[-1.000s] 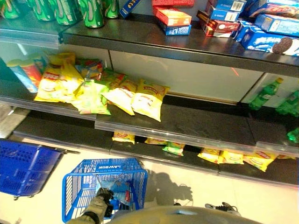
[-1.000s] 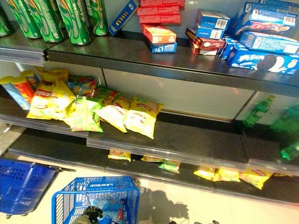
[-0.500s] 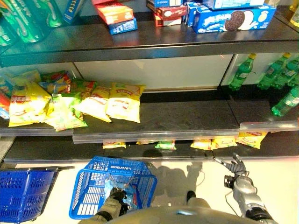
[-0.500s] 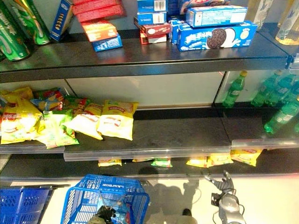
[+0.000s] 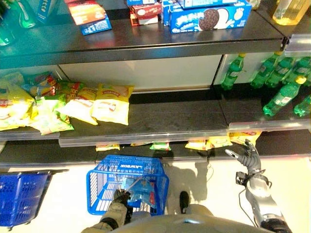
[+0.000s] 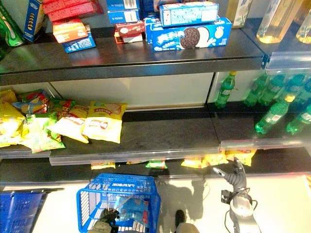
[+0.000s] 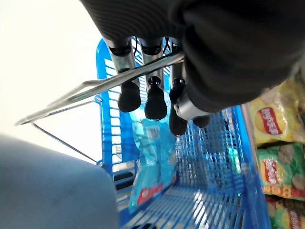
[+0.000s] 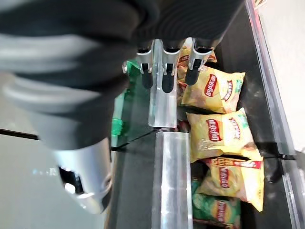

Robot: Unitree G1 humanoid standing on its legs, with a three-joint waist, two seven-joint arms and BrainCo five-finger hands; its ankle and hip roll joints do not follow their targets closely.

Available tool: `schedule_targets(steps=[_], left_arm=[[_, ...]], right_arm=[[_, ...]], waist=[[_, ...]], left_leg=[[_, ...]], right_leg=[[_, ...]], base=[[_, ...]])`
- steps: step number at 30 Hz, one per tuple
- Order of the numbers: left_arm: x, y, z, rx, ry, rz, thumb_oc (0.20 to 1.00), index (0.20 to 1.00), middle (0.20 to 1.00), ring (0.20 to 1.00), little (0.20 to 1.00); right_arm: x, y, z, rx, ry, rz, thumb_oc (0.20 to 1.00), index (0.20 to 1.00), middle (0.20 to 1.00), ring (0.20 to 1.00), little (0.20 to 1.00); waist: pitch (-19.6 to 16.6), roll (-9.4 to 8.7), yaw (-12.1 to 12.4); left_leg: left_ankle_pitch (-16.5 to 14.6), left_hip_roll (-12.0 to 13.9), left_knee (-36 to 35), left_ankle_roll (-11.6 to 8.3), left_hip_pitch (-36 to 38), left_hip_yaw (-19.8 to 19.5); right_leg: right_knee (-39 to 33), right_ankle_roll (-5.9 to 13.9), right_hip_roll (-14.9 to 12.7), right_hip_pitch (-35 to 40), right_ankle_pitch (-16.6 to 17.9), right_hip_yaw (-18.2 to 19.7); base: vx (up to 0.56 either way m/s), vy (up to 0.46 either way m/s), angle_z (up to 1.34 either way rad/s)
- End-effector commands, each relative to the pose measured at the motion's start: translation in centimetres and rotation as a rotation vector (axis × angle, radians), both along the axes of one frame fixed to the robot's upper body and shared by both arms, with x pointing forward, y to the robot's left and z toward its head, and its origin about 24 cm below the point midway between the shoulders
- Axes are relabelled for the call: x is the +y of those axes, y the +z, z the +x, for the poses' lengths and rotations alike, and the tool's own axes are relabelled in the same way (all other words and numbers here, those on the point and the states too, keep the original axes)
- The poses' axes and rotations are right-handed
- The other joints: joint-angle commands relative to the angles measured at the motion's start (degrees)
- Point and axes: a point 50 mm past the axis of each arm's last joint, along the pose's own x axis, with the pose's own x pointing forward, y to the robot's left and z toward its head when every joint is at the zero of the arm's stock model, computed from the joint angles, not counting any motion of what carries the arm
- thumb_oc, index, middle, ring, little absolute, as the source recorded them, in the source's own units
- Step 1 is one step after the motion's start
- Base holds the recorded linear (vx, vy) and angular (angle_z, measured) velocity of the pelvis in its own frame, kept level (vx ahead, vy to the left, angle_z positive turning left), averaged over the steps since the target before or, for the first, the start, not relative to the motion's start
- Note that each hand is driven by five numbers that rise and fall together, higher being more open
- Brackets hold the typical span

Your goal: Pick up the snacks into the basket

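Note:
A blue wire basket [image 5: 127, 168] hangs from my left hand in front of the shelves with a blue snack bag [image 5: 138, 187] inside. My left hand [image 5: 120, 198] is at its near side, and in the left wrist view its fingers [image 7: 153, 101] curl round the basket's metal handle [image 7: 95, 87]. My right hand [image 5: 249, 156] is held out open at the right, close before the bottom shelf. Its straight fingers [image 8: 165, 76] point at yellow snack bags [image 8: 212, 90] lying there, apart from them. The same yellow bags [image 5: 217, 142] show under the shelf edge.
A second, darker blue basket [image 5: 22, 194] sits at the lower left. The middle shelf carries yellow and green snack bags [image 5: 112, 102] on the left and green bottles [image 5: 282, 94] on the right. Biscuit boxes [image 5: 209, 17] fill the top shelf. A silver shelf rail [image 8: 167, 162] runs beside my right hand.
The camera has swung right, sliding the shelves leftward. My right hand has come into view and risen toward the bottom shelf. The left hand keeps hold of the basket handle.

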Motion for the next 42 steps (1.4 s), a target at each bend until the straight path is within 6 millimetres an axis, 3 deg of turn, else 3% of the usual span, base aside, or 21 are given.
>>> schedule_targets(steps=[1,4,6,7,8,9,11,14,17,19,20,21,25,26,28,31,38,42], left_arm=[[0.9,-0.3,-1.2,0.07,-0.007,0.045,0.2,0.2,0.2,0.2,0.2],[1.9,0.0,-0.3,0.052,-0.02,0.075,0.2,0.2,0.2,0.2,0.2],[2.2,0.1,-0.3,0.056,-0.018,0.082,0.2,0.2,0.2,0.2,0.2],[2.5,0.1,-0.4,0.057,-0.006,0.09,0.2,0.2,0.2,0.2,0.2],[2.7,0.2,-0.1,0.049,0.009,0.101,0.2,0.2,0.2,0.2,0.2],[2.7,0.3,0.1,0.041,0.015,0.103,0.2,0.2,0.2,0.2,0.2],[2.8,0.4,0.4,0.034,0.022,0.108,0.2,0.2,0.2,0.2,0.2],[3.1,0.6,0.7,0.026,0.032,0.115,0.2,0.2,0.2,0.2,0.2],[3.6,0.5,0.3,0.033,0.046,0.126,0.2,0.2,0.2,0.2,0.2],[3.0,0.4,0.1,0.026,0.067,0.103,0.2,0.2,0.2,0.2,0.2],[2.9,0.4,0.1,0.025,0.067,0.102,0.2,0.2,0.2,0.2,0.2],[2.1,0.4,0.6,0.008,0.032,0.094,0.2,0.2,0.2,0.2,0.2],[0.4,0.5,1.4,-0.019,-0.033,0.068,0.2,0.2,0.2,0.2,0.2],[-0.5,0.8,2.5,-0.043,-0.06,0.057,0.2,0.2,0.2,0.2,0.2],[-1.0,1.0,3.1,-0.055,-0.115,0.066,0.2,0.2,0.2,0.2,0.2],[-1.3,0.9,2.9,-0.054,-0.168,0.075,0.2,0.2,0.2,0.2,0.2],[-1.0,0.7,2.6,-0.037,-0.109,0.062,0.2,0.2,0.2,0.2,0.2],[-0.7,1.0,3.1,-0.058,-0.118,0.073,0.2,0.2,0.2,0.2,0.2]], right_arm=[[-0.3,3.5,2.0,-0.2,-0.002,-0.045,1.0,1.0,1.0,1.0,1.0],[0.2,3.6,2.4,-0.231,-0.016,-0.005,1.0,1.0,1.0,1.0,1.0],[0.3,3.6,2.4,-0.233,-0.022,-0.004,1.0,1.0,1.0,1.0,1.0],[0.3,3.8,2.4,-0.241,-0.03,-0.009,1.0,1.0,1.0,1.0,1.0],[0.0,4.4,2.5,-0.265,-0.052,-0.03,1.0,1.0,1.0,1.0,1.0],[-0.2,4.8,2.5,-0.28,-0.065,-0.038,1.0,1.0,1.0,1.0,1.0],[-0.8,5.5,2.7,-0.309,-0.091,-0.057,1.0,1.0,1.0,1.0,1.0],[-1.1,6.9,3.1,-0.358,-0.111,-0.086,1.0,1.0,1.0,1.0,1.0],[-0.7,7.0,3.1,-0.363,-0.091,-0.085,1.0,1.0,1.0,1.0,1.0],[-1.5,7.8,3.2,-0.376,-0.088,-0.123,1.0,1.0,1.0,1.0,1.0],[-1.5,7.8,3.2,-0.376,-0.088,-0.124,1.0,1.0,1.0,1.0,1.0],[-2.5,8.4,3.0,-0.395,-0.119,-0.139,1.0,1.0,1.0,1.0,1.0],[-4.5,9.0,2.8,-0.397,-0.187,-0.189,1.0,1.0,1.0,1.0,1.0],[-5.9,9.3,2.4,-0.388,-0.239,-0.225,1.0,1.0,1.0,1.0,1.0],[-6.9,8.9,1.7,-0.369,-0.297,-0.22,1.0,1.0,1.0,1.0,1.0],[-7.2,7.9,0.8,-0.33,-0.325,-0.21,1.0,1.0,1.0,1.0,1.0],[-7.7,6.7,-0.4,-0.3,-0.38,-0.156,1.0,1.0,1.0,1.0,1.0],[-8.6,7.3,0.1,-0.319,-0.426,-0.175,1.0,1.0,1.0,1.0,1.0]], waist=[[-0.77,-0.7,-0.23],[1.5,-1.78,-1.11],[1.85,-1.89,-1.48],[1.61,-1.97,-1.21],[0.92,-1.52,-0.26],[0.62,-1.38,-0.04],[0.3,-1.7,-0.02],[0.82,-2.53,-0.64],[0.55,-3.84,-0.37],[0.31,-2.91,-1.05],[0.3,-2.77,-1.12],[1.16,-1.41,-1.76],[2.96,0.9,-2.61],[4.65,1.23,-3.21],[4.66,1.13,-4.28],[3.67,2.0,-4.76],[4.11,2.95,-5.76],[5.18,3.36,-6.04]], left_leg=[[2.31,-2.2,-0.86,-1.19,-1.19,2.49],[2.49,0.19,-0.86,-0.71,-0.34,2.63],[2.76,0.73,-0.86,-0.97,-0.37,2.0],[2.75,1.33,-0.86,-1.35,-0.45,1.83],[2.29,2.78,-0.86,-2.26,-1.33,1.78],[1.8,3.46,-0.86,-2.68,-1.3,1.49],[0.62,4.16,-0.86,-3.58,-0.81,0.94],[-1.34,5.61,-0.86,-5.27,1.23,-0.32],[-1.83,6.53,-0.86,-6.27,2.19,0.77],[0.28,9.7,-0.86,-8.13,0.98,0.5],[0.29,9.82,-0.86,-8.21,0.91,0.41],[1.98,11.14,-0.86,-8.84,-0.7,0.2],[3.78,12.02,-0.8,-9.08,-1.97,-0.23],[5.16,11.41,-0.15,-8.84,-3.85,1.72],[4.43,10.3,0.12,-8.03,-3.99,5.23],[2.58,7.56,-0.15,-6.84,-3.77,4.78],[2.07,6.32,-0.83,-6.41,-3.48,5.15],[1.61,6.09,-0.86,-6.34,-3.91,5.85]], right_leg=[[5.39,4.39,1.9,3.98,-5.19,-2.29],[19.04,8.3,2.72,-2.03,-5.3,-1.54],[19.95,8.76,2.87,-2.83,-5.54,-0.08],[18.27,8.32,1.42,-2.22,-6.32,-0.16],[14.15,7.06,-3.37,-1.23,-6.51,-1.17],[12.47,7.06,-5.32,-0.7,-5.8,-1.4],[6.67,8.0,-9.59,-0.99,-2.18,0.15],[0.35,10.24,-13.34,-2.41,2.89,4.23],[0.5,11.01,-12.73,-1.9,2.07,2.8],[1.16,9.92,-9.79,-1.53,0.06,2.4],[1.24,9.84,-9.68,-1.58,0.01,2.29],[1.18,8.61,-7.8,-1.39,-1.13,1.18],[0.43,7.17,-5.3,-0.96,-2.27,0.07],[0.68,6.66,-5.3,-1.09,-2.48,-0.66],[1.22,6.14,-5.16,-1.88,-2.68,-1.49],[0.79,5.7,-3.67,-2.21,-2.57,-0.69],[-0.9,5.65,-3.96,-1.99,-1.99,0.3],[-1.7,6.02,-4.44,-2.61,-1.14,1.04]], base=[[0.0,-0.07,0.2],[-0.05,-0.101,0.13],[0.01,-0.078,0.21],[0.02,-0.173,0.31],[0.04,-0.244,0.17],[0.04,-0.318,0.15],[0.1,-0.288,0.04],[0.1,-0.318,-0.13],[0.06,-0.302,0.17],[0.01,-0.361,0.42],[-0.1,-0.305,0.28],[-0.09,-0.299,0.1],[-0.08,-0.238,0.19],[-0.11,-0.139,-0.01],[-0.07,-0.179,0.27],[0.03,-0.094,0.22],[0.04,0.011,-0.15],[0.0,0.046,-0.02]])
